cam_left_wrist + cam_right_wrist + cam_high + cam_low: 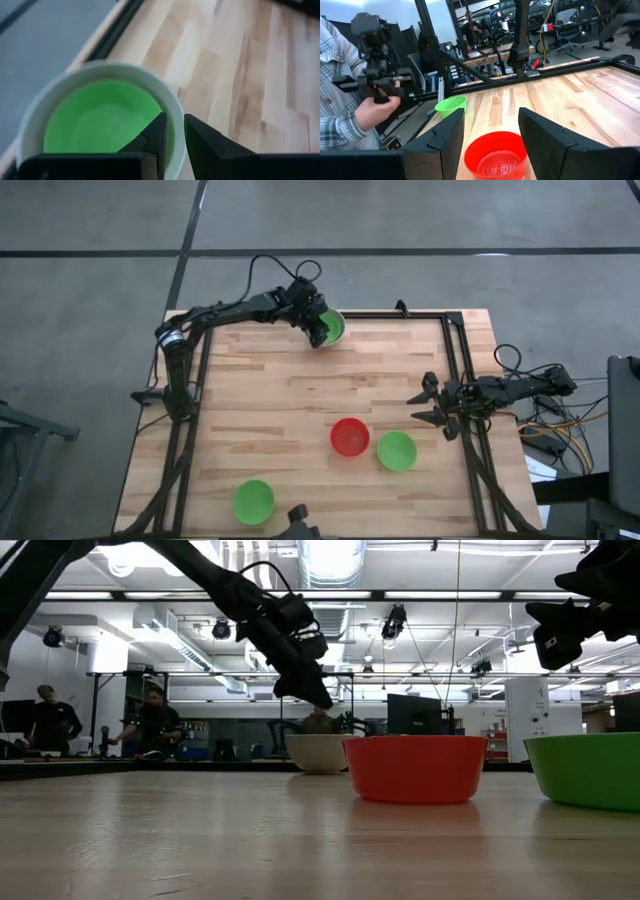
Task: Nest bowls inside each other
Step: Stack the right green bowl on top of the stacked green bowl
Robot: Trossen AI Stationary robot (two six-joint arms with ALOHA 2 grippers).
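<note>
At the table's far edge stands a white bowl [338, 320] with a green bowl [332, 330] nested in it. My left gripper [320, 330] hangs just above their rim, slanting down, its fingers [159, 137] a little open and clear of the bowls [318, 752]. A red bowl [349, 436] and a green bowl [396, 450] stand side by side on their bases at the near right. Another green bowl [253, 501] stands near the front edge. My right gripper [428, 404] waits open at the right edge, pointing level at the red bowl [496, 159].
A black frame rail [455, 370] runs along the table's edges. A person in a plaid sleeve [340, 125] holds a device beyond the table's edge, and other people [150, 725] stand far behind. Bare wood [270, 400] lies between the bowls.
</note>
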